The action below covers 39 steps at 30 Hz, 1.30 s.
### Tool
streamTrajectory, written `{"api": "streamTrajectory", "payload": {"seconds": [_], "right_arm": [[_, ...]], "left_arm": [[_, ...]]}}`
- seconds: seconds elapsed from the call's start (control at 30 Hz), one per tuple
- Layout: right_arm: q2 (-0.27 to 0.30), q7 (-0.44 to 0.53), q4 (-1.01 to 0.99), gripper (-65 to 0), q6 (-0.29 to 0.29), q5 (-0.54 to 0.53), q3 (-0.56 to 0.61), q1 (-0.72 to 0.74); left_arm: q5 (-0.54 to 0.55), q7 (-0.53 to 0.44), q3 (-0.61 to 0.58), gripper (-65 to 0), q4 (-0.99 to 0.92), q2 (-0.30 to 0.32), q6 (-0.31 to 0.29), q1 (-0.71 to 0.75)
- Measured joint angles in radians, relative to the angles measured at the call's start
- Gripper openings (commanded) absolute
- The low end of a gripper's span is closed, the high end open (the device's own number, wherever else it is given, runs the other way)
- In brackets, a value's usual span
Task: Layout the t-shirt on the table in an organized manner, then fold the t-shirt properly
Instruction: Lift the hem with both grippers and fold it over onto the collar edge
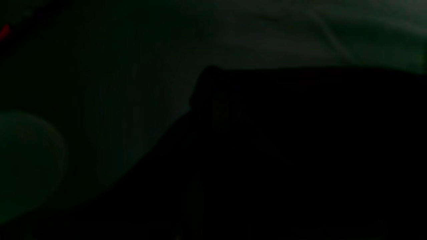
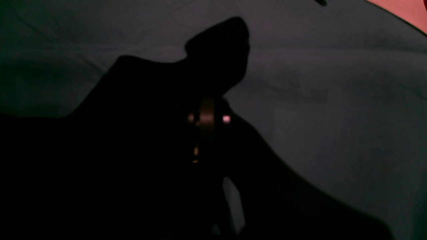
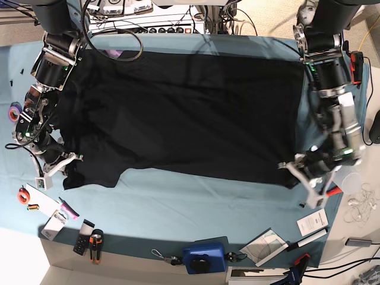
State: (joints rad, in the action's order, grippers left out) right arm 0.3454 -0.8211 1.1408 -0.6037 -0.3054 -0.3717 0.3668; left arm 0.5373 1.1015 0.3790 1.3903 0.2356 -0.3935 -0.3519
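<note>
Teal cloth covered the table (image 3: 178, 202), with the t-shirt (image 3: 178, 113) spread black across the frame's middle. It looked soft and limp, best taken at corners. The left gripper (image 3: 300, 172) and right gripper (image 3: 66, 163) were each pinched shut on a lower corner.

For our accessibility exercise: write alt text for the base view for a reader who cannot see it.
A black t-shirt lies spread, plain side up, on a teal table. The left gripper and right gripper each pinch a near corner.
</note>
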Motion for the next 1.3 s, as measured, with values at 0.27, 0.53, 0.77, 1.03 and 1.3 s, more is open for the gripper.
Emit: {"api": "streamTrajectory", "payload": {"seconds": [0.27, 0.53, 0.77, 1.03, 1.3], "right_arm": [[-0.003, -0.120, 0.031, -65.0, -0.082, -0.169, -0.077, -0.019], [-0.003, -0.230, 0.270, -65.0, -0.093, -0.290, -0.239, -0.208], [-0.003, -0.278, 0.372, -65.0, -0.093, -0.394, -0.346, -0.342], [-0.003, -0.351, 0.373, -65.0, -0.094, -0.486, -0.440, -0.440], [-0.008, -0.354, 0.373, -65.0, -0.094, -0.536, -0.500, -0.551]], "left_arm": [[0.166, 0.105, 0.092, -65.0, 0.004, 0.000, -0.072, 0.081], [0.220, 0.134, 0.134, -65.0, 0.126, 0.000, -0.071, 0.187], [0.260, 0.191, 0.133, -65.0, 0.303, 0.000, -0.072, 0.227], [0.265, 0.201, 0.133, -65.0, 0.299, 0.000, -0.072, 0.331], [0.269, 0.220, 0.133, -65.0, 0.299, 0.000, -0.072, 0.357]]}}
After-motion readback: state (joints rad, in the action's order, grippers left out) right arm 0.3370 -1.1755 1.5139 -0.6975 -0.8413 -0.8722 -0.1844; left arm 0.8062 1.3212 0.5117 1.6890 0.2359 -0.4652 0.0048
